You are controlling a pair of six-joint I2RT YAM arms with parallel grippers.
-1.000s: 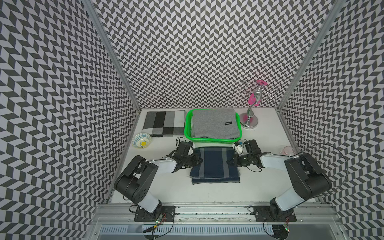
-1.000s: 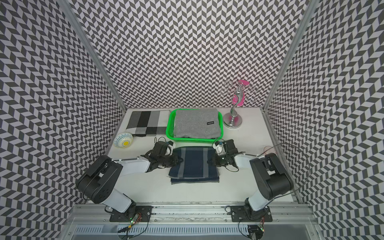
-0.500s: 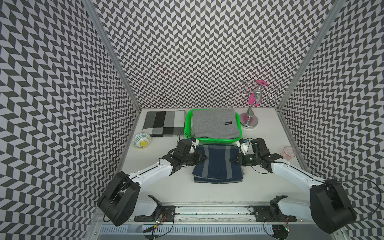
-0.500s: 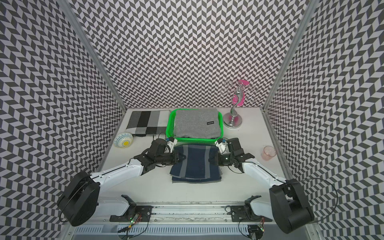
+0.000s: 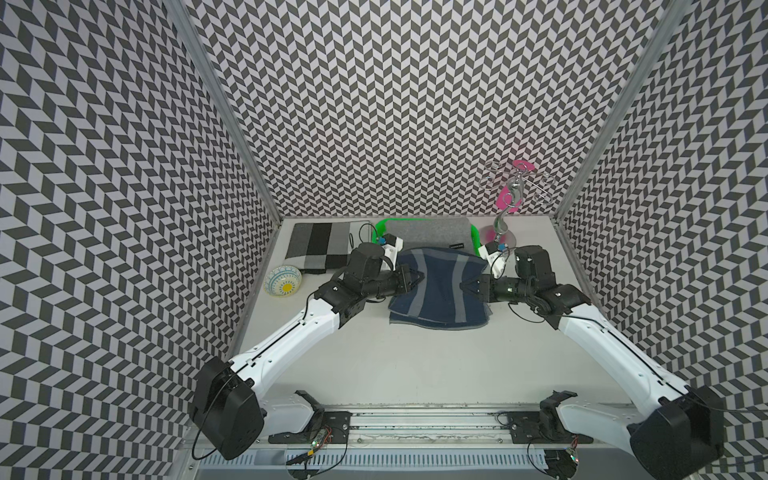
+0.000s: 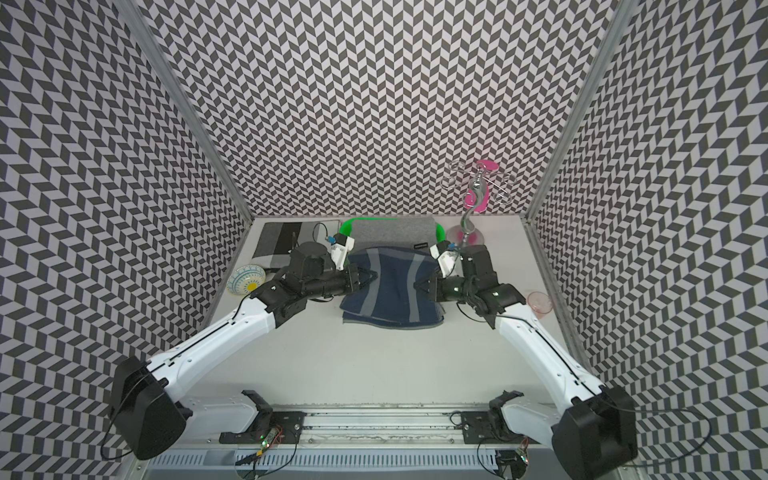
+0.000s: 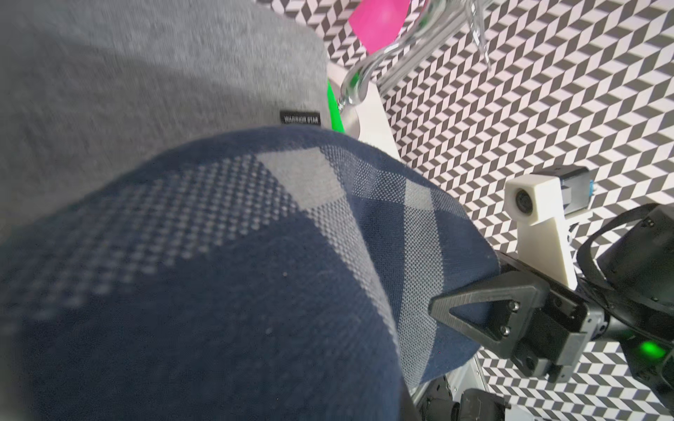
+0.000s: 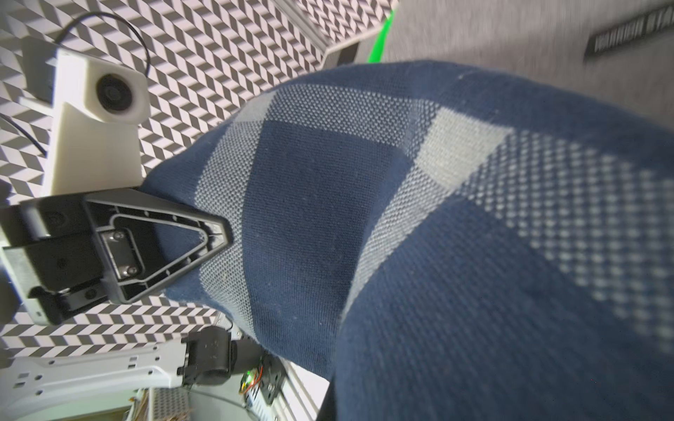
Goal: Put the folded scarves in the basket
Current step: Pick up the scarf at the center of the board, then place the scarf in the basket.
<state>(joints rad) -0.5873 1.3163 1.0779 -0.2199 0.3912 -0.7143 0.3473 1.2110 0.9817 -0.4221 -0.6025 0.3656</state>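
The folded scarf (image 5: 440,291), navy with grey stripes, hangs between my two grippers just in front of the basket (image 5: 380,227). My left gripper (image 5: 417,277) is shut on the scarf's left edge. My right gripper (image 5: 464,286) is shut on its right edge. Both top views show the scarf (image 6: 390,291) bulging up in the middle, with its near edge drooping toward the table. In the wrist views the scarf (image 7: 255,291) (image 8: 437,218) hides each gripper's own jaws. The green basket (image 6: 345,226) holds a folded grey cloth (image 5: 428,232).
A black and grey checked cloth (image 5: 318,249) lies at the back left. A patterned bowl (image 5: 282,281) sits in front of it. A chrome stand (image 5: 505,224) with a pink piece is right of the basket. A pink cup (image 6: 540,301) is by the right wall.
Both arms have stretched forward and risen, lifting the scarf off the table and carrying it toward the basket. The grips on its two edges have stayed shut.
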